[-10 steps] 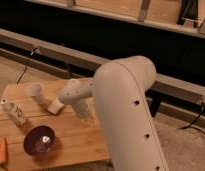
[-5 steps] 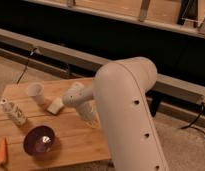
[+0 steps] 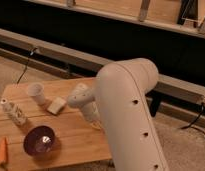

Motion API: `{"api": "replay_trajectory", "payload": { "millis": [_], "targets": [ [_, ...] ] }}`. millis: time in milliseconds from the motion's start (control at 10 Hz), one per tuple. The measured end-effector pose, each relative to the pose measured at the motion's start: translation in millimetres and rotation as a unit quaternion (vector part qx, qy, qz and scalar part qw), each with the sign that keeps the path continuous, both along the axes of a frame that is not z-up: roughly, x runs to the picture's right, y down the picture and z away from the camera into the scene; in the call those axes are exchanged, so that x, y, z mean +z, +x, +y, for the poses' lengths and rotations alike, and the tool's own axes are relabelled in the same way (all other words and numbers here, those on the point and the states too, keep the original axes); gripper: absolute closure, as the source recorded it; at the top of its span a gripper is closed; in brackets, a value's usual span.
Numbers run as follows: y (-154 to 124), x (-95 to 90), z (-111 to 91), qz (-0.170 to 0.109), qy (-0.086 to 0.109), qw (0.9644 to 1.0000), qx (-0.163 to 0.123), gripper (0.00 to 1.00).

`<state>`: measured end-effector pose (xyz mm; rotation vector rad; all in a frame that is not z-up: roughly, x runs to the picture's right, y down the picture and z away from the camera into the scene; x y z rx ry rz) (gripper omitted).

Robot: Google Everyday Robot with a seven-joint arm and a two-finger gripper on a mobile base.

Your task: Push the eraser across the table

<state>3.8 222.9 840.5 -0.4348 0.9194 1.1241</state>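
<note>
The table [image 3: 71, 137] is a low light wooden plank top at the lower left. My gripper [image 3: 94, 120] hangs from the pale wrist [image 3: 78, 96] over the right part of the table, close to the top and mostly covered by my big beige arm [image 3: 128, 110]. The eraser, a pale beige block [image 3: 57, 105], lies just left of the wrist.
A white cup [image 3: 36, 93] stands at the back left of the table. A purple bowl [image 3: 40, 141] sits near the front edge. A white patterned bottle [image 3: 13, 114] stands at the left. An orange carrot [image 3: 2, 150] lies at the front left corner.
My wrist has drifted slightly to the right over the table. The cup, bowl and bottle have stayed put.
</note>
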Motion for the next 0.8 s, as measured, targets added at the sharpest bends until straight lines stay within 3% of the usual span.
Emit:
{"api": "replay_trajectory", "payload": {
  "millis": [400, 800],
  "targets": [
    [11.2, 1.1, -8.1, 0.011, 0.002, 0.9999, -0.004, 1.00],
    [3.2, 7.4, -11.0, 0.002, 0.000, 0.9999, -0.012, 1.00]
  ]
}}
